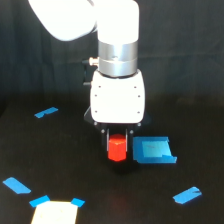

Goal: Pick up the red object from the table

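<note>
Exterior view: the hand [117, 136] pinches the red object [117, 148] between its fingers, seemingly just above the black counter [75, 165]. A blue tray-like piece [152, 150] sits just beside it, toward the exterior view's right.

Light: pretty dim overall, arm [117, 95] lit bright, nearly blown out
Focus: soft everywhere, edges smeared
Shadows: swallowed by the table [60, 150]

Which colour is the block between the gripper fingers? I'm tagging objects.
Bright red-orange, plain; the block shows best in the exterior view.
</note>
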Motion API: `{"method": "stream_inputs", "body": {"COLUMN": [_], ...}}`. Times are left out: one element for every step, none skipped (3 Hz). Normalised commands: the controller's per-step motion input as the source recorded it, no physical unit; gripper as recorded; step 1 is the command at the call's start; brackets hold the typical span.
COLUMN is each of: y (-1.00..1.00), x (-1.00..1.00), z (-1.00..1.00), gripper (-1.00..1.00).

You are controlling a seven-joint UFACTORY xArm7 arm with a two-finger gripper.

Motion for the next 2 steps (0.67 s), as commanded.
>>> {"method": "stream_inputs", "body": {"y": [0.02,-0.10], "x": [0.19,0.10], "z": [0.97,1.00], "gripper": [-0.42,-1.00]}}
